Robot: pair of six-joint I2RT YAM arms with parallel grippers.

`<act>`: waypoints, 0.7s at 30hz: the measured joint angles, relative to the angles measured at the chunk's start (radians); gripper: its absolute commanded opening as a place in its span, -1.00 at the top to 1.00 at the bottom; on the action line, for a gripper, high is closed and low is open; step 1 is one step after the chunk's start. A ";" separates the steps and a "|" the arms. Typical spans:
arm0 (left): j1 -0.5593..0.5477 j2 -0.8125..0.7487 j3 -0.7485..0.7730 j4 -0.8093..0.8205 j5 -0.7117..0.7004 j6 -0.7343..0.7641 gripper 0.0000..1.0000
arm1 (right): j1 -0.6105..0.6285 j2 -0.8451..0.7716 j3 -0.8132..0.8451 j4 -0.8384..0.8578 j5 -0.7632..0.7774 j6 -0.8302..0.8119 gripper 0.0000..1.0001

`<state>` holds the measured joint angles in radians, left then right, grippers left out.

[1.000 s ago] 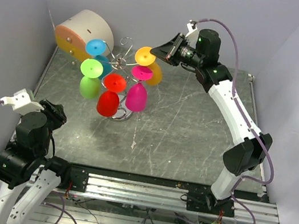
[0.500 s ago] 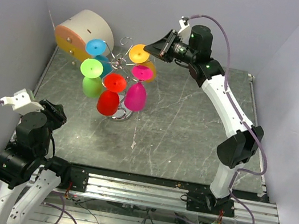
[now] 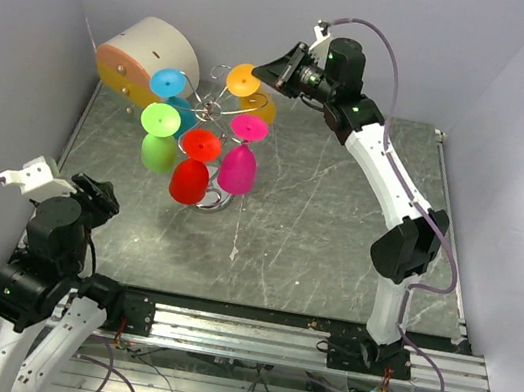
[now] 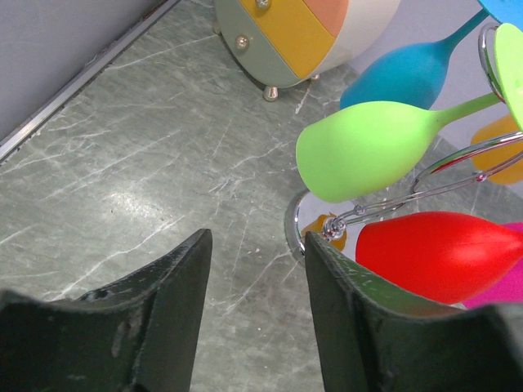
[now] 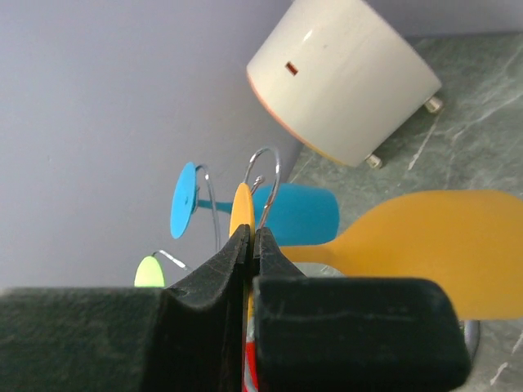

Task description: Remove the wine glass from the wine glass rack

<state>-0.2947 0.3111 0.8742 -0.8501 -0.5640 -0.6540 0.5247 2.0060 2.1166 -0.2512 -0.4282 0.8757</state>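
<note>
0 glasses are off yet, I judge: the right gripper (image 5: 249,233), jaws clenched on the foot of the orange wine glass (image 3: 243,80), holds it beside the top hook of the wine glass rack (image 4: 295,229), upper middle in the top view, while the left gripper (image 4: 257,241) has its jaws spread and empty.

Right arm (image 3: 388,173) reaches far forward, right claw (image 5: 249,234) clamped tight; left arm (image 3: 48,260) sits folded low, left claw (image 4: 257,245) parted.

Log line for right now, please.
right hand shut on orange wine glass foot | foot beside wine glass rack hook, clearance unclear | left hand open, empty
</note>
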 measured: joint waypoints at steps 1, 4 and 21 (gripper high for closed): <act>0.000 -0.001 0.000 0.000 0.000 0.000 -0.39 | -0.002 -0.001 0.000 0.001 0.016 -0.009 1.00; 0.000 -0.001 0.000 0.000 0.001 0.004 -0.43 | -0.009 -0.020 -0.016 -0.005 0.080 -0.054 1.00; -0.002 0.307 0.551 0.005 0.452 0.013 -0.55 | 0.022 -0.800 -0.358 -0.085 0.307 -0.647 1.00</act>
<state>-0.2966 0.6186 1.4254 -0.8452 -0.1116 -0.6411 0.5465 1.2057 1.7588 -0.3359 -0.1207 0.2287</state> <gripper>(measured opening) 0.777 0.010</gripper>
